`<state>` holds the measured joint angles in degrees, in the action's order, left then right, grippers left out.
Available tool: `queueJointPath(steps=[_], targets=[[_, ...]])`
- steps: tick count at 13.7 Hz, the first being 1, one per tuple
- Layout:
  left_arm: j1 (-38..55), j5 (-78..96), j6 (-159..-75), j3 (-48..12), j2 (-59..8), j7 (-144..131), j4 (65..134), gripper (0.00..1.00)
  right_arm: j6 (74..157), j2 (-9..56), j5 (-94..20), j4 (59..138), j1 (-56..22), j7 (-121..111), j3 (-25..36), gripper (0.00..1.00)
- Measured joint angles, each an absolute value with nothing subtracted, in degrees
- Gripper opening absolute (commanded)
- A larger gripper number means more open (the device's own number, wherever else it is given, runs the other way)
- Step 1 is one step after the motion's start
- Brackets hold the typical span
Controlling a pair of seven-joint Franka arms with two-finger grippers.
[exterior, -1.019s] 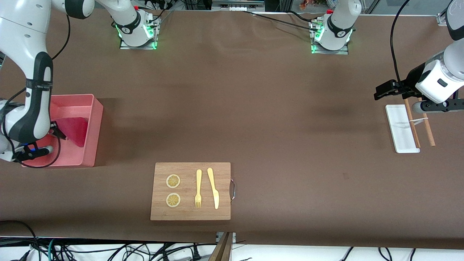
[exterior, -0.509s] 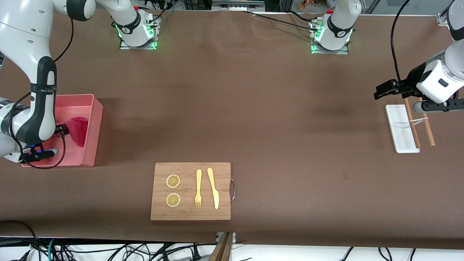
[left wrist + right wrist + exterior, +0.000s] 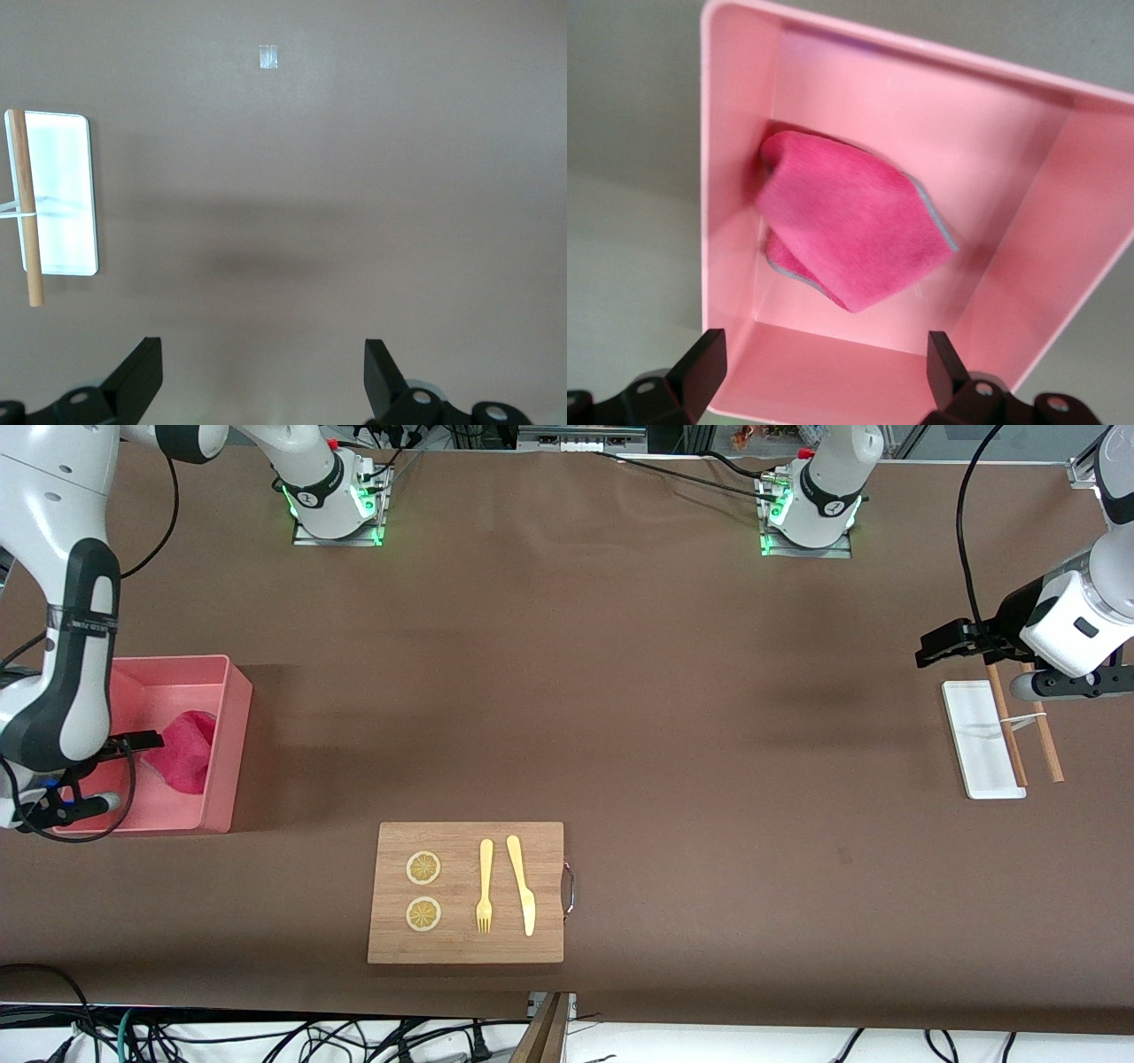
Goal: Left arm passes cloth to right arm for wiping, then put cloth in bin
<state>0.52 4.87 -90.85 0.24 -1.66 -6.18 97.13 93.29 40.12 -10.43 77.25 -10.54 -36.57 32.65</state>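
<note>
The cloth [image 3: 850, 226] lies crumpled in the bin [image 3: 235, 717]; the right end effector [image 3: 819, 367] hovers above, jaws apart and empty, while the left end effector [image 3: 261, 381] waits open over the bench [image 3: 664, 708].

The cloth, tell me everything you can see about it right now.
The cloth is soft magenta-pink fabric with a thin grey-blue edge trim. It lies crumpled and folded over itself on the floor of the bin, a salmon-pink tub at the right arm's end of the table, bunched against one wall. Nothing grips it: the right gripper hangs over the bin with its fingers open and apart from the fabric.
</note>
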Motion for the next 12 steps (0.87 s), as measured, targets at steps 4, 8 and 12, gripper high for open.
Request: queueJointPath(steps=[4,8,12], targets=[[0.52,4.87,-90.81,0.23,-1.66,-6.18,97.12,1.00,91.59,36.50,-10.56,76.57,-10.90,-36.48,32.59,1.00],[0.53,4.87,-90.81,0.18,-1.66,-6.18,97.08,1.00,86.88,30.97,-10.10,75.72,-10.83,-28.19,28.55,1.00],[0.67,4.47,-90.81,-0.07,-1.66,-6.18,97.05,1.00,82.42,23.18,-3.94,75.36,-9.02,-9.16,16.23,1.00]])
